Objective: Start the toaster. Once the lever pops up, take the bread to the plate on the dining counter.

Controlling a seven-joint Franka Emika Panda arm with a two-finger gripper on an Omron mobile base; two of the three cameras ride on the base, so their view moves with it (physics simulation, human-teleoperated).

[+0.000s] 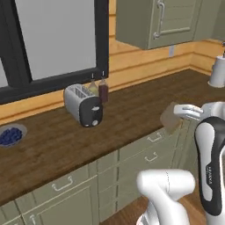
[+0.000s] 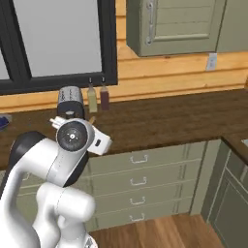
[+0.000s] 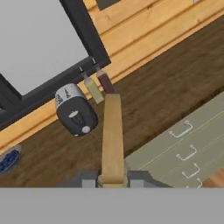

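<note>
My gripper (image 3: 113,177) is shut on the bread (image 3: 112,135), a tan slice seen edge-on between the two finger tips. From the left base view the bread (image 1: 170,119) hangs over the worktop's front edge, held by the gripper (image 1: 179,112). The silver-white toaster (image 1: 82,105) stands at the back of the worktop under the window, well to the left of the gripper. Its black end face shows the lever (image 3: 86,129) as a small pale tab. The toaster (image 2: 70,99) also peeks out above my arm. The plate and the dining counter are out of view.
Two bottles, one pale (image 1: 93,88) and one dark (image 1: 103,90), stand right behind the toaster. A grey bowl of blueberries (image 1: 11,135) sits at the far left. A white canister (image 1: 217,70) stands at the right end. Green drawers (image 3: 186,144) run below the worktop.
</note>
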